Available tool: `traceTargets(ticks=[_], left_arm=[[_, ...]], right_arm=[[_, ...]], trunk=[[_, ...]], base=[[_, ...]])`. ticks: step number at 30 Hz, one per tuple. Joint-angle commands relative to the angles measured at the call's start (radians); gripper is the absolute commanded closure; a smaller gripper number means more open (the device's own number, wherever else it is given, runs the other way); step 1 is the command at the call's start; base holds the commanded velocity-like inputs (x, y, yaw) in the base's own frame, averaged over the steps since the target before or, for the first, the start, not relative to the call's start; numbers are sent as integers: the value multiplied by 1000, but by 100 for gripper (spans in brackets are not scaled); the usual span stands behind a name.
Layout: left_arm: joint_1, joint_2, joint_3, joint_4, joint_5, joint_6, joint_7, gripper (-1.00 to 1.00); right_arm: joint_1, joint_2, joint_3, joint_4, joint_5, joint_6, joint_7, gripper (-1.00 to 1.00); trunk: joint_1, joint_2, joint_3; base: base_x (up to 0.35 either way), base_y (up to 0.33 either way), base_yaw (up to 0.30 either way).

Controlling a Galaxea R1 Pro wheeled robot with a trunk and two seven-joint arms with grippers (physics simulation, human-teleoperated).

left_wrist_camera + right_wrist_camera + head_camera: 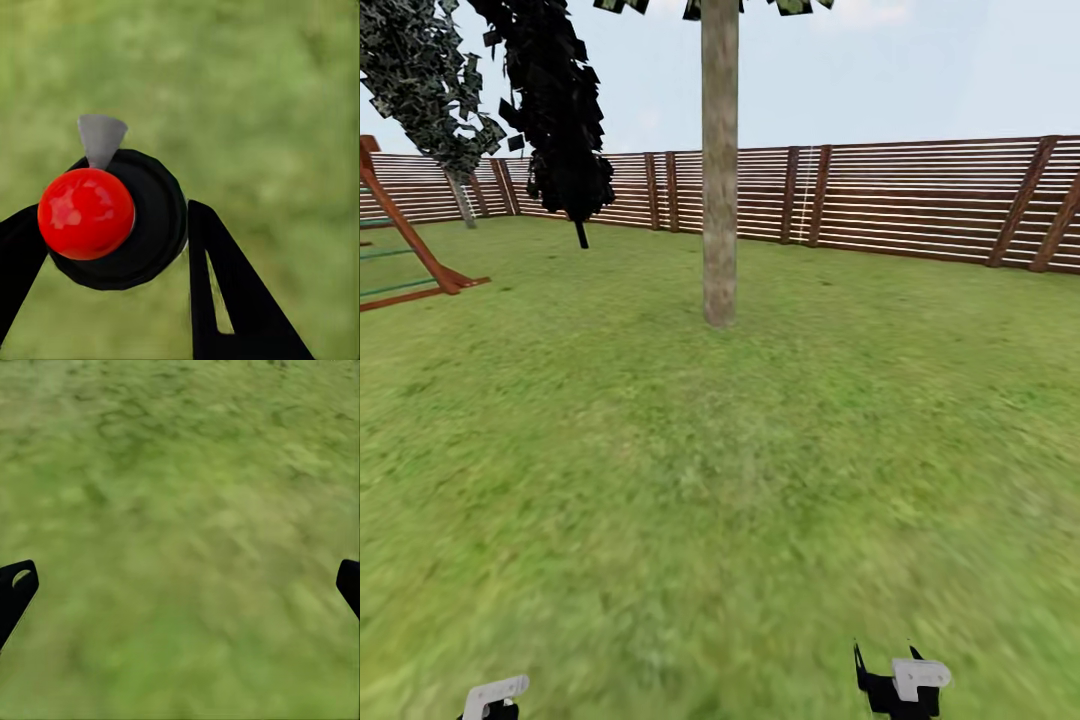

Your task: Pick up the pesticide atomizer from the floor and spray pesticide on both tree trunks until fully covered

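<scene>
Atomizer (pixel 112 221) clamped between left gripper (pixel 105 247) fingers (pixel 225 292)

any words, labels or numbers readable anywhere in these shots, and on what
None: no text, label, brand, number or sign can be read in any view.
The atomizer in the left gripper shows a plain red ball top, black body and grey nozzle, unmarked.
The tree trunk, the wooden fence and the lawn bear no writing.
The right gripper hangs open over bare grass.
</scene>
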Motion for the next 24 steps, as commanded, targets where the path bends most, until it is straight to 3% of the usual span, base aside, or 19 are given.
traceTargets(ticks=[1,24], left_arm=[[-1,0,9,0,-4,-2,-6,100],[-1,0,9,0,-4,-2,-6,100]], right_arm=[[-1,0,-2,1,11,-2,-8,-100],[-1,0,-2,1,11,-2,-8,-100]], trunk=[[0,0,-1],[0,0,-1]], base=[[340,0,0],[340,0,0]])
